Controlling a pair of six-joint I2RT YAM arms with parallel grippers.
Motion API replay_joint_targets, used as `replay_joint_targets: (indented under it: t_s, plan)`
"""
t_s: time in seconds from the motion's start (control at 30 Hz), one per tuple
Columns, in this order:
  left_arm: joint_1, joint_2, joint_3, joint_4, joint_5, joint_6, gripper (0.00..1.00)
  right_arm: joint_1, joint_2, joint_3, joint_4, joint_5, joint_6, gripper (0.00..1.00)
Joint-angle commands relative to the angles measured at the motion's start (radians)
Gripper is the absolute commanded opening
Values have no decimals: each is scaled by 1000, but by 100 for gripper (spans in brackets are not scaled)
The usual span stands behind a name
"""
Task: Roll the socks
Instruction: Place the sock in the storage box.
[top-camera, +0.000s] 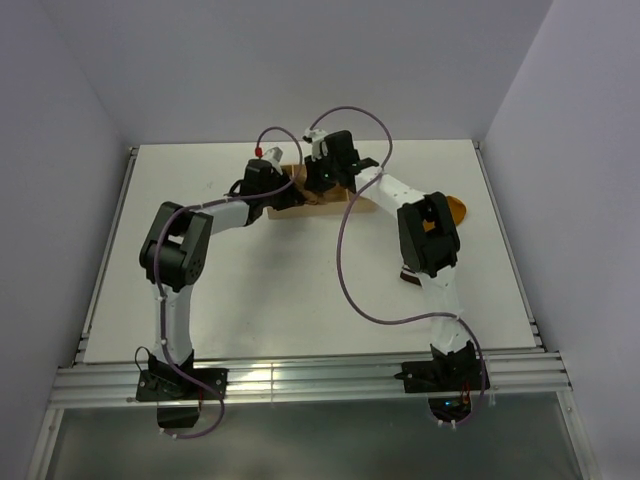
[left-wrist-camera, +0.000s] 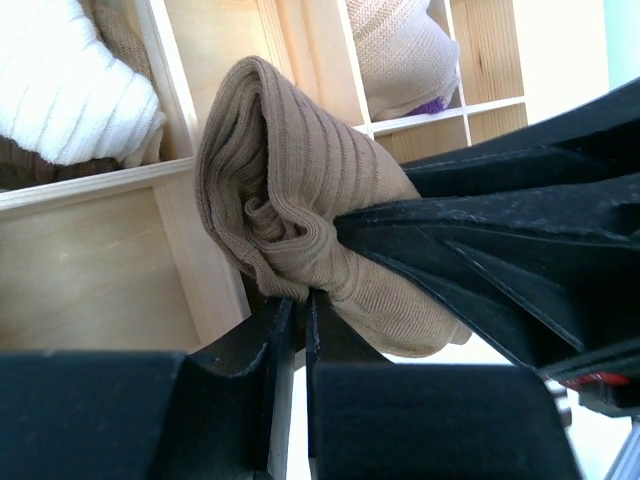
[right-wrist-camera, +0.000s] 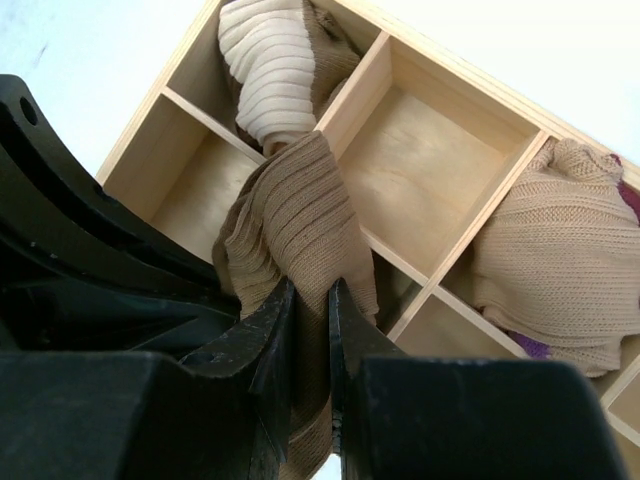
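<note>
Tan sock (left-wrist-camera: 290, 190) rolled, soft, light, springy; I hold it above tray (right-wrist-camera: 430, 180). Left claw (left-wrist-camera: 300, 320) pinched narrow on roll edge, right claw (right-wrist-camera: 305, 320) clamped on fold. Grip thick middle or it unrolls.

Both arms reached over the white worktop (top-camera: 260, 290) to its far middle, where the left end effector (top-camera: 284, 192) and the right end effector (top-camera: 319, 182) met close together above a light wooden tray (top-camera: 325, 205). A mustard-orange sock (top-camera: 458, 210) lay at the right, partly hidden behind the right arm. Purple cables (top-camera: 350, 108) looped over the arms.
</note>
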Motion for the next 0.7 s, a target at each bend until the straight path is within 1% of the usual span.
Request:
replay_joint_targets:
  t_s: [0.0,0.03,0.07,0.1,0.17,0.3,0.37,0.43,0.53,0.67]
  plan:
    - [-6,-54,-117,-40,1,-10,12,48,-22,-93,-120,29,-38,0]
    - [-9,-64,-134,-21,-10,-15,15,58,-27,-105,-118,37,-43,0]
    - [-14,-96,-170,-3,-30,-33,21,71,-36,-125,-102,60,-55,0]
    - [-14,-97,-170,-3,-30,-34,21,71,-39,-125,-102,60,-55,0]
    - [-14,-109,-187,23,-39,-50,26,75,-42,-142,-97,69,-63,0]
    - [-14,-152,-215,66,-56,-83,31,79,-45,-162,-95,109,-80,0]
    - [-14,-181,-256,94,-82,-112,34,79,-50,-180,-83,117,-84,0]
    - [-12,-236,-288,132,-103,-129,39,79,-56,-203,-69,114,-86,0]
    - [-12,-308,-345,169,-157,-152,43,80,-65,-220,-53,100,-97,0]
    - [-3,-368,-394,203,-195,-178,43,80,-65,-228,-49,81,-121,0]
